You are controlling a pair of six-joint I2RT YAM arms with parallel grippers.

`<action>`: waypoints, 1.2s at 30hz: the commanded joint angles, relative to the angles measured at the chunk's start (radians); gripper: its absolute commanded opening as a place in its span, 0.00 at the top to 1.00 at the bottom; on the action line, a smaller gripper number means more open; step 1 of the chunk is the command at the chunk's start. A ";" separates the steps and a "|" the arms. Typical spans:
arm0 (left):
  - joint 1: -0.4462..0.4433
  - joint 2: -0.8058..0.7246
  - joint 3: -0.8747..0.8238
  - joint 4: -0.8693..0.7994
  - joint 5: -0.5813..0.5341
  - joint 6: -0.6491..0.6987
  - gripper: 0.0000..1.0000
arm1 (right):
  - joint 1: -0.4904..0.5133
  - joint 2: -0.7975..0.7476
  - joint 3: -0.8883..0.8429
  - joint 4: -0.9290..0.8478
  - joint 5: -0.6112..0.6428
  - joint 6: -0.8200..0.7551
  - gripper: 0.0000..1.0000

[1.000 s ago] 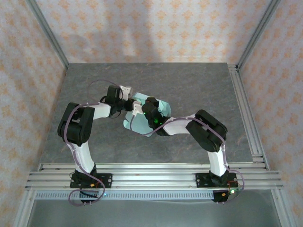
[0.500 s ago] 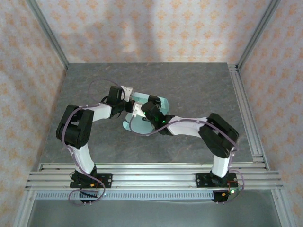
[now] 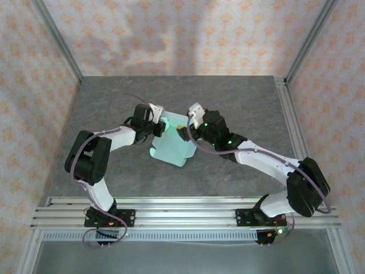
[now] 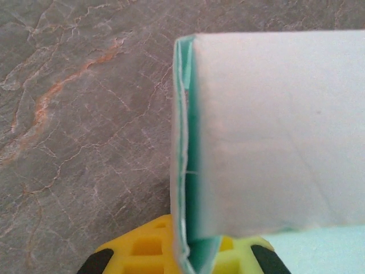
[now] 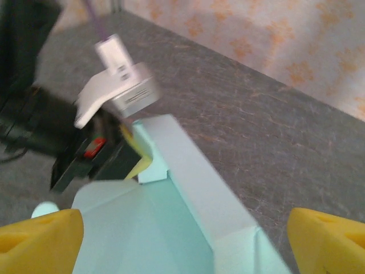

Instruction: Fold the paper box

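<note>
The right tool (image 3: 186,132) has let go and moved back to the right, and its two fingers are now spread wide. The left tool (image 3: 159,127) stays pressed together, pinching a folded-up flap of the paper box (image 3: 171,149). The box lies on the bench (image 3: 239,103) between them. I think more sides still need folding.

paper box (image 3: 171,149): matt thin card | table (image 3: 239,103): grey veined stone-look
</note>
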 commanded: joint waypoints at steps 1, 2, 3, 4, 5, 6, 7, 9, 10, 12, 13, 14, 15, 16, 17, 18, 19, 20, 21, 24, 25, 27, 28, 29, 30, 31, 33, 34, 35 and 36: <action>-0.050 -0.051 -0.039 0.089 -0.083 0.046 1.00 | -0.057 0.008 0.083 -0.054 -0.116 0.281 0.09; -0.065 -0.054 -0.043 0.089 -0.125 0.056 1.00 | -0.083 0.027 0.129 -0.099 -0.133 0.344 0.11; -0.079 -0.054 -0.045 0.092 -0.149 0.065 1.00 | -0.106 0.053 0.170 -0.146 -0.154 0.396 0.12; -0.089 -0.054 -0.049 0.097 -0.159 0.071 1.00 | -0.127 0.074 0.207 -0.186 -0.190 0.428 0.13; -0.099 -0.052 -0.052 0.102 -0.177 0.072 1.00 | -0.148 0.102 0.251 -0.230 -0.231 0.451 0.15; -0.107 -0.051 -0.054 0.107 -0.186 0.073 1.00 | -0.161 0.132 0.292 -0.276 -0.241 0.473 0.16; -0.113 -0.050 -0.055 0.113 -0.190 0.073 1.00 | -0.174 0.155 0.326 -0.313 -0.257 0.483 0.17; -0.124 -0.043 -0.055 0.118 -0.198 0.073 1.00 | -0.211 0.218 0.360 -0.316 -0.340 0.501 0.20; -0.128 -0.037 -0.051 0.117 -0.198 0.073 1.00 | -0.229 0.242 0.366 -0.307 -0.356 0.524 0.21; -0.135 -0.028 -0.047 0.114 -0.203 0.073 1.00 | -0.263 0.294 0.379 -0.283 -0.400 0.573 0.23; -0.139 -0.026 -0.050 0.119 -0.206 0.073 1.00 | -0.275 0.312 0.379 -0.264 -0.416 0.599 0.24; -0.141 -0.025 -0.053 0.124 -0.204 0.072 1.00 | -0.288 0.337 0.382 -0.247 -0.446 0.623 0.24; -0.141 -0.021 -0.054 0.126 -0.199 0.072 1.00 | -0.294 0.364 0.395 -0.242 -0.486 0.636 0.25; -0.144 -0.016 -0.053 0.126 -0.196 0.071 1.00 | -0.296 0.386 0.409 -0.249 -0.510 0.637 0.25; -0.147 -0.008 -0.050 0.123 -0.194 0.071 1.00 | -0.297 0.413 0.424 -0.255 -0.540 0.632 0.25; -0.147 -0.002 -0.045 0.117 -0.183 0.069 1.00 | -0.297 0.438 0.435 -0.252 -0.570 0.640 0.26; -0.148 0.003 -0.040 0.110 -0.170 0.063 1.00 | -0.297 0.460 0.443 -0.248 -0.605 0.647 0.26; -0.149 0.007 -0.035 0.106 -0.160 0.059 1.00 | -0.297 0.486 0.455 -0.248 -0.654 0.649 0.26; -0.149 0.013 -0.033 0.107 -0.150 0.051 1.00 | -0.295 0.515 0.470 -0.251 -0.701 0.649 0.26; -0.152 0.024 -0.036 0.115 -0.137 0.038 1.00 | -0.290 0.572 0.497 -0.257 -0.758 0.650 0.27; -0.153 0.028 -0.034 0.114 -0.137 0.036 1.00 | -0.289 0.585 0.504 -0.260 -0.767 0.647 0.27; -0.156 0.033 -0.028 0.107 -0.138 0.037 1.00 | -0.285 0.611 0.518 -0.273 -0.785 0.637 0.28; -0.156 0.036 -0.026 0.104 -0.138 0.036 1.00 | -0.284 0.621 0.523 -0.280 -0.786 0.633 0.28; -0.158 0.037 -0.024 0.102 -0.137 0.038 1.00 | -0.283 0.632 0.528 -0.291 -0.783 0.625 0.29; -0.159 0.038 -0.023 0.102 -0.137 0.040 1.00 | -0.283 0.642 0.534 -0.308 -0.778 0.619 0.29; -0.160 0.039 -0.021 0.100 -0.138 0.040 1.00 | -0.283 0.650 0.537 -0.319 -0.773 0.616 0.29; -0.160 0.043 -0.022 0.103 -0.140 0.039 0.98 | -0.283 0.660 0.536 -0.323 -0.767 0.615 0.30; -0.160 0.046 -0.020 0.107 -0.140 0.038 0.97 | -0.283 0.663 0.535 -0.324 -0.765 0.615 0.31; -0.159 0.050 -0.019 0.109 -0.140 0.034 0.96 | -0.283 0.668 0.532 -0.324 -0.765 0.614 0.32; -0.160 0.054 -0.021 0.114 -0.141 0.029 0.95 | -0.282 0.673 0.531 -0.329 -0.763 0.611 0.33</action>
